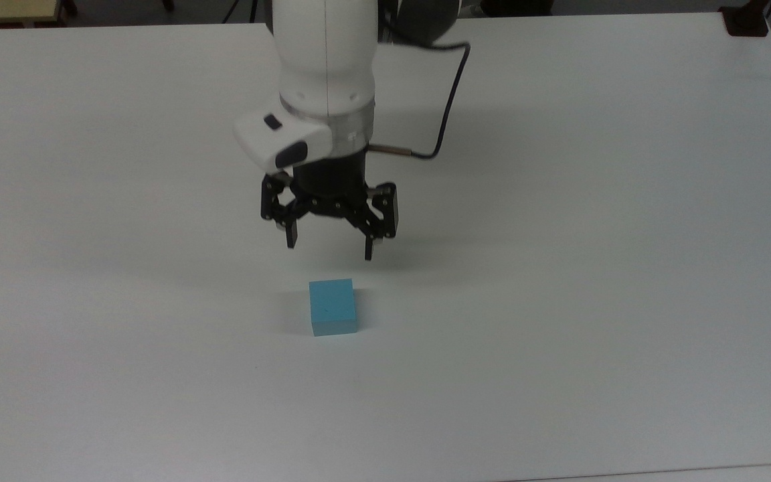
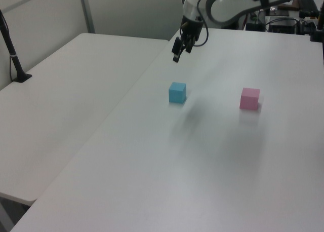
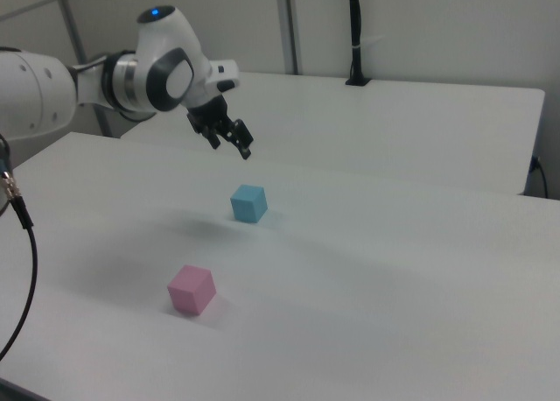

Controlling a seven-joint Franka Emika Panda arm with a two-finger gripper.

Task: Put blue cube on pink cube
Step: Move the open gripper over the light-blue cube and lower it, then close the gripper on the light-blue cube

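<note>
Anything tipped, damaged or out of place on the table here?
Nothing stands out. The blue cube and the pink cube both sit flat and apart on the white table, and the open pincer hangs above the blue one.

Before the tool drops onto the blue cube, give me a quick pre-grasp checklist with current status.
1. Tool open and holding nothing: ok, its fingers are spread.
2. Blue cube resting flat on the white table, untouched: ok.
3. Tool raised above the table, clear of the blue cube: ok, seen in the left view and the right view.
4. Tool centred over the blue cube: not ok, in the top view it sits short of the cube, towards the top edge.
5. Pink cube free, nothing on top: ok.
6. Finger spread wider than the blue cube: ok in the top view.
</note>
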